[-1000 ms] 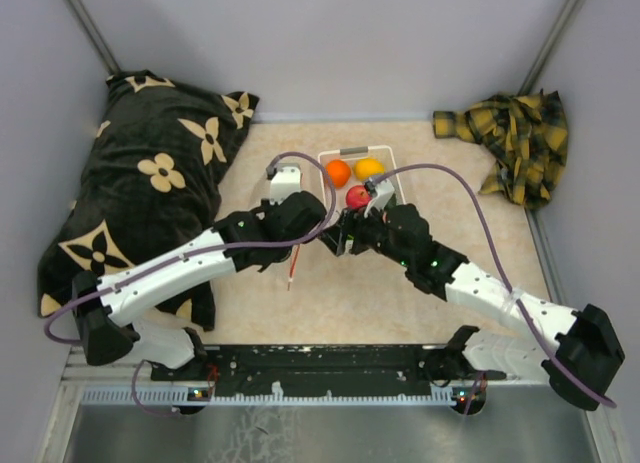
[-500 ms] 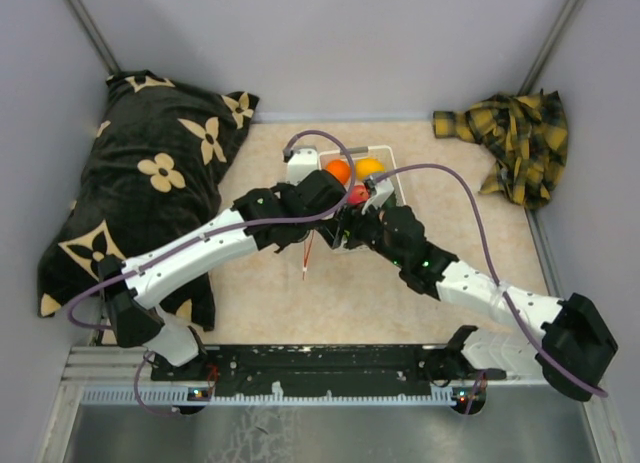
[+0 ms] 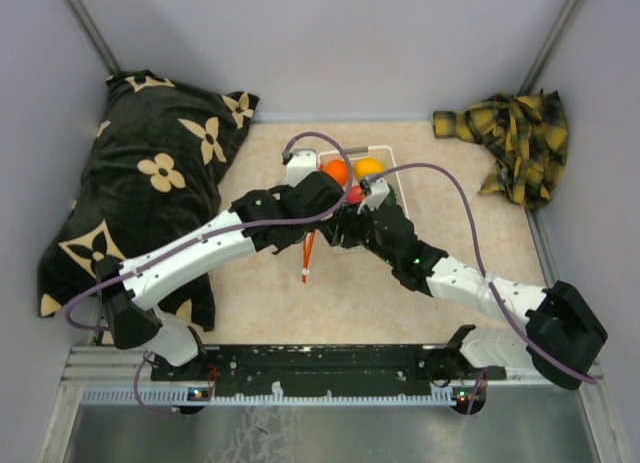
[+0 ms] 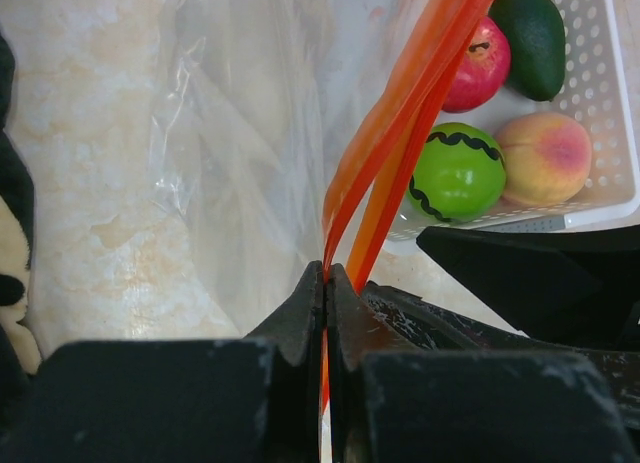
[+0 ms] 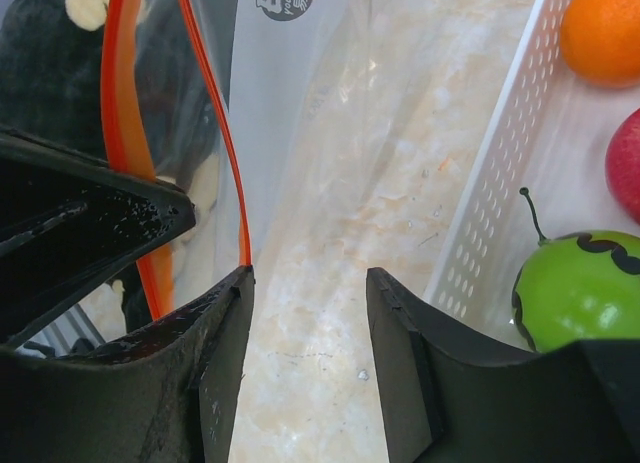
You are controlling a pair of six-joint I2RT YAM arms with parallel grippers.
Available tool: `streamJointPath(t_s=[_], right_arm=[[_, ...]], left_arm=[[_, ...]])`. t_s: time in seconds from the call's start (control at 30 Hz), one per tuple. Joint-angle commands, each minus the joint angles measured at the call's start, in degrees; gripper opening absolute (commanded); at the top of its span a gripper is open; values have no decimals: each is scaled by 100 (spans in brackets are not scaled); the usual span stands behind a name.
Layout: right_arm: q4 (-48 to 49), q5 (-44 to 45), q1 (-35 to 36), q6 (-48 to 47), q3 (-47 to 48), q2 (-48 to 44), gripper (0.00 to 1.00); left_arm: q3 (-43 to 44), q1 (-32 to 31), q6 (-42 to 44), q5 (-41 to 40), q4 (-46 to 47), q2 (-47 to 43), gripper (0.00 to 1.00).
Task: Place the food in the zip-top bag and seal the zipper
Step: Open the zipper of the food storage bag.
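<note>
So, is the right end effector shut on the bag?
No, the fingers of the right end effector stand wide apart, and the orange strip of the bag only meets one fingertip.

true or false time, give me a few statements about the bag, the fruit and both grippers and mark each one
1. The left gripper has its fingers pinched on the zipper. True.
2. The right gripper has its fingers shut. False: they stand apart.
3. The lime is inside the zip-top bag. False: it lies in the white basket.
4. The avocado lies next to the apple in the basket. True.
5. The zipper is sealed along its whole length. False: its two strips part beyond the left gripper.
</note>
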Motion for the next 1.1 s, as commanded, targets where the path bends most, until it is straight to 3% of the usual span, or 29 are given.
streamJointPath(t_s=[0.0,0.5,1.07], right_arm=[[511,-115,40,137,155,115,49],[791,-528,41,423,90,-149,49],[1433,-419,41,406,-151,371,45]], left_arm=[[-102,27,-146,36,121,-137,0],[-204,27,-461,-272,33,77,0],[-538,27,-204,292,584,-447,0]])
